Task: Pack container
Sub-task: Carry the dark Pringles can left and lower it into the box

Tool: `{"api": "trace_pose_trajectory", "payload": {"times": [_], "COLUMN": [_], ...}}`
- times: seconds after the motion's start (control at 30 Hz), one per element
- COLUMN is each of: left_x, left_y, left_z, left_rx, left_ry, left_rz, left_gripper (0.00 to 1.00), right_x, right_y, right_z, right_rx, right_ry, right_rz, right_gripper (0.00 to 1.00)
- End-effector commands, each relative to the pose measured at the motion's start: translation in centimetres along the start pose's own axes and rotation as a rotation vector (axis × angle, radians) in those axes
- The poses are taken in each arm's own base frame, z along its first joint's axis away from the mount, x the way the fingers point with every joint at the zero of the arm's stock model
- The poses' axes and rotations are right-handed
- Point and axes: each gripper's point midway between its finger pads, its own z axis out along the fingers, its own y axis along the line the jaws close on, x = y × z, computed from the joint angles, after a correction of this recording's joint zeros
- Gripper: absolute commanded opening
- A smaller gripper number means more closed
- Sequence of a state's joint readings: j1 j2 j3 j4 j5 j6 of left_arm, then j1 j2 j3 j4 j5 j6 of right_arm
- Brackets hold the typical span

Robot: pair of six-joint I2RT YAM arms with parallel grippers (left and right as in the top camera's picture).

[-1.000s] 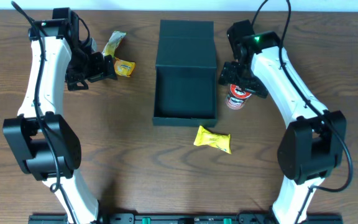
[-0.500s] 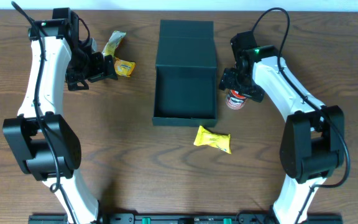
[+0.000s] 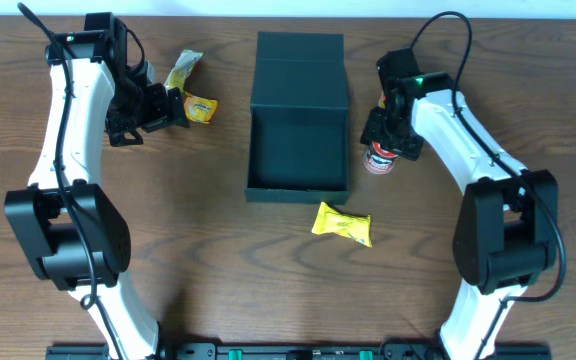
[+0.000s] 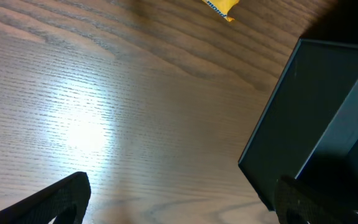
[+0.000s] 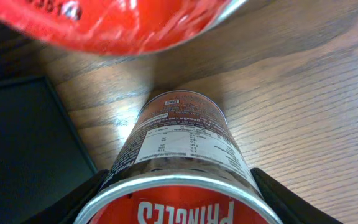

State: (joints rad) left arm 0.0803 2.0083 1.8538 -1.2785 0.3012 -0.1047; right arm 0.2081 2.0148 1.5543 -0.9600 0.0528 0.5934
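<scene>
Seen from overhead on the wooden table [image 3: 218,260], the container [image 3: 298,150] sits toward the middle of the far edge. Its hinged lid [image 3: 298,65] is thrown back toward that edge, its cavity is bare, and its long axis runs from near edge to far. Just off its right wall a Pringles can [image 3: 376,162] stands upright with its long axis vertical, and the right gripper [image 3: 386,140] hangs directly over it. In the right wrist view the fingers [image 5: 87,198] flank the can on both sides, though it cannot be told whether they have pinched it. The container lies immediately to that gripper's left, so the right arm is plainly the nearer one. By the look of it, only the box's right wall stands between can and cavity, calling for a lift over it. Well apart on the left side, the left gripper [image 3: 158,108] is spread wide and holds nothing, with a small yellow packet [image 3: 201,108] just beside it and a crumpled wrapper [image 3: 183,70] farther back. Another yellow packet [image 3: 342,224] lies just beyond the container's near wall.
</scene>
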Motion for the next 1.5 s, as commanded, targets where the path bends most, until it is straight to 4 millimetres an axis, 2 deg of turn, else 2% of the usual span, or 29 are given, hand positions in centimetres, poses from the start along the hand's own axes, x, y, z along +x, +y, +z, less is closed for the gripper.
{"api": "trace_pose_trajectory", "payload": {"times": [0.0,0.13,0.3,0.57,0.77,0.93,1.0,1.23,1.37,1.47], "left_x": [-0.2,-0.1,-0.2,-0.2,-0.2,-0.2,-0.2,-0.2,-0.2,-0.1], "left_y": [-0.4,-0.4,-0.4,-0.4,-0.4,-0.4,-0.4,-0.4,-0.4,-0.4], "left_z": [-0.6,-0.6,-0.6,-0.6,-0.6,-0.6,-0.6,-0.6,-0.6,-0.6], "left_rx": [0.010,0.010,0.010,0.010,0.010,0.010,0.010,0.009,0.009,0.009], "left_ry": [-0.016,-0.016,-0.016,-0.016,-0.016,-0.016,-0.016,-0.016,-0.016,-0.015], "left_rz": [-0.001,-0.001,-0.001,-0.001,-0.001,-0.001,-0.001,-0.001,0.000,-0.001], "left_gripper": [0.95,0.95,0.96,0.95,0.95,0.95,0.95,0.95,0.95,0.95], "right_x": [-0.6,-1.6,-2.5,-2.6,-1.7,-0.8,-0.4,0.7,1.7,3.2], "right_y": [-0.1,0.7,2.7,7.6,9.9,11.8,13.0,16.3,17.4,17.9], "right_z": [-0.6,-2.0,-4.9,-10.0,-12.4,-12.9,-13.0,-12.8,-11.9,-10.2], "right_rx": [-0.020,-0.063,-0.170,-0.568,-0.770,-0.800,-0.805,-0.809,-0.788,-0.763], "right_ry": [-0.009,-0.020,-0.006,0.125,0.231,0.249,0.242,0.223,0.227,0.272], "right_rz": [0.012,0.018,0.014,0.041,0.050,0.041,0.031,0.025,0.036,0.041], "right_gripper": [0.68,0.67,0.68,0.68,0.68,0.70,0.73,0.73,0.72,0.72]}}
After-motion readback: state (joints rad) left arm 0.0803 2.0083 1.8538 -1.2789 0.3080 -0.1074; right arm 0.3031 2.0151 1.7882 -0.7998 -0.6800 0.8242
